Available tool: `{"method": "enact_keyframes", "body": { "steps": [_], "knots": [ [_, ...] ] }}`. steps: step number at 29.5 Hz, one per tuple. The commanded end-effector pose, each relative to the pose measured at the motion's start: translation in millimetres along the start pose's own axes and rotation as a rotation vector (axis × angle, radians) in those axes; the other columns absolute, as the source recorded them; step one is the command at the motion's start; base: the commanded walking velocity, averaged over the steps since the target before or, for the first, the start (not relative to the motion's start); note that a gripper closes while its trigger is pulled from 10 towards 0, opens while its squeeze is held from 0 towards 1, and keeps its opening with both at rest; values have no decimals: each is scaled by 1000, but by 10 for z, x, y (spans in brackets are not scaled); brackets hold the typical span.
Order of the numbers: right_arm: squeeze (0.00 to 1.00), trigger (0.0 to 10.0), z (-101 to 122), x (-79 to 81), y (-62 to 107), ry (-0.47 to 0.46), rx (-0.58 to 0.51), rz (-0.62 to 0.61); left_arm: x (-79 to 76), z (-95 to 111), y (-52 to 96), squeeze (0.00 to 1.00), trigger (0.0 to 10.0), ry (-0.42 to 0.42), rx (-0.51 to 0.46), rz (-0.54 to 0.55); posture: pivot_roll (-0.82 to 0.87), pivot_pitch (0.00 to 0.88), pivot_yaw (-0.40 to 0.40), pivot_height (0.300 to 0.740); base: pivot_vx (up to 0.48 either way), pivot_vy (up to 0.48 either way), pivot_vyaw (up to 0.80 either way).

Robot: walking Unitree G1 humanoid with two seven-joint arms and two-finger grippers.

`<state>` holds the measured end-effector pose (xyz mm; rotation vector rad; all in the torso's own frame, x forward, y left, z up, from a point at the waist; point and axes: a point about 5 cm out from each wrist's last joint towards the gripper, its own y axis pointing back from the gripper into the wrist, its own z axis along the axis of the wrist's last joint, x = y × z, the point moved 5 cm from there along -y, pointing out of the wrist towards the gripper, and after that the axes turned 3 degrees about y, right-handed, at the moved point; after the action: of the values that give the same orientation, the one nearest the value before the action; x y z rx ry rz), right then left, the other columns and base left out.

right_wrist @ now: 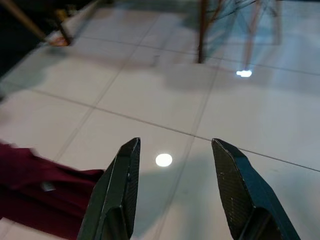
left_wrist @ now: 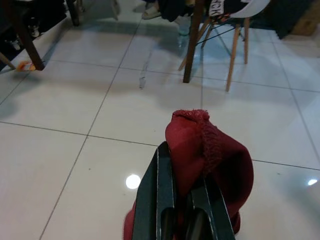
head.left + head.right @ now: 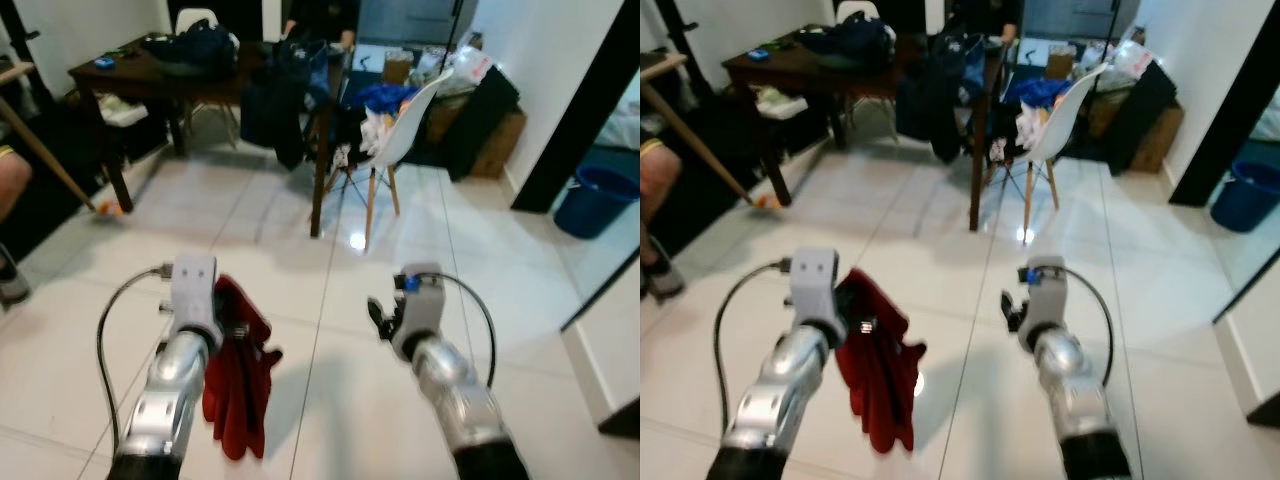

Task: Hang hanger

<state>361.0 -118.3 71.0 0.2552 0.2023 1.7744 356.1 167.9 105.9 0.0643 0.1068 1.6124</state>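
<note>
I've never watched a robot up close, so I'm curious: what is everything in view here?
Red garment: one, hanging from the left gripper.
Table: one, dark wood, far left, cluttered.
Chairs: two, white, wooden legs, by the table.
Dark clothes: several, draped at the table's edge.
Bucket: one, blue, far right.
Floor: white tiles.
Person's leg: one, left edge.
Left gripper: shut on the garment.
Right gripper: open, holding nothing.

1. The red garment (image 2: 210, 155) is soft matt cloth with a rough, frayed hem.
2. The floor tiles (image 2: 75, 100) are glossy and smooth.
3. The chairs (image 3: 405, 130) near the dark wooden table (image 3: 150, 75) have smooth white plastic shells and wooden legs.
</note>
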Motion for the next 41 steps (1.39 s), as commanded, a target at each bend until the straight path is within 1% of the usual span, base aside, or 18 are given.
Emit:
{"method": "enact_keyframes", "body": {
  "steps": [1,41],
  "knots": [
    [0,10000,-39,-106,18,-6,14,-27,-17,20,1,0,10000,-7,-12,-7,-11,72,-37,740,375,0,0],
    [0,10000,-50,-115,9,0,32,-19,-33,27,-3,0,10000,13,-11,-6,-14,91,-43,740,388,0,0]
  ]
}}
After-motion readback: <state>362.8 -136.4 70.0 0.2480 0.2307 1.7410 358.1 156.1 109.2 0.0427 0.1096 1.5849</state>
